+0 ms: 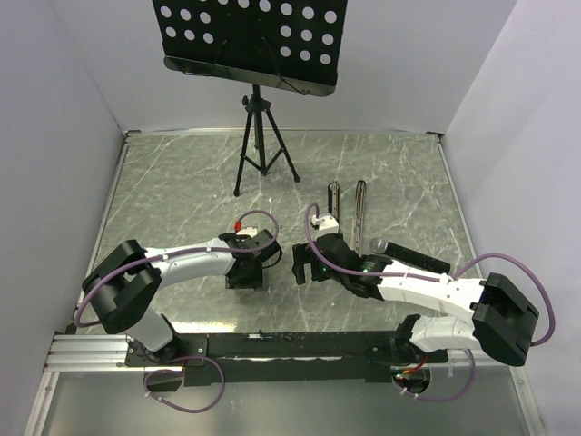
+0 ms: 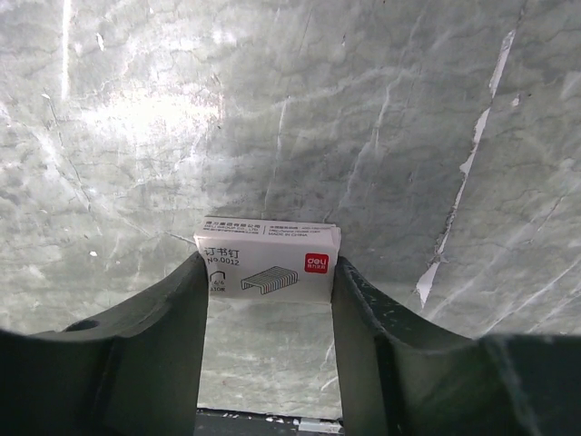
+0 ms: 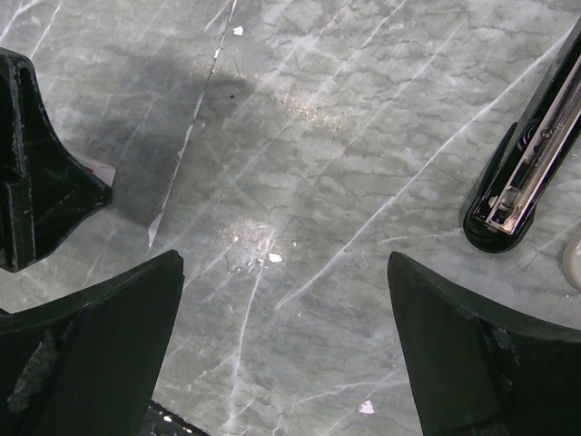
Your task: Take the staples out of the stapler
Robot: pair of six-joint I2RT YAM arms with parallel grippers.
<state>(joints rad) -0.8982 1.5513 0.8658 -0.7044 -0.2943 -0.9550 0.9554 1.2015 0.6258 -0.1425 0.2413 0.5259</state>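
Observation:
The stapler lies open as two narrow dark bars beyond the right gripper. One end, with its silvery spring rail, shows in the right wrist view. A small white box of staples with a staple drawing printed on it stands on the table. My left gripper has a finger touching each side of the box. In the top view the left gripper hides the box. My right gripper is open and empty over bare table, with the stapler to its right. No loose staples show.
A black tripod music stand stands at the back. A black stick with a grey round head lies by the right arm. White walls close in the marble table. A left finger shows at the left of the right wrist view.

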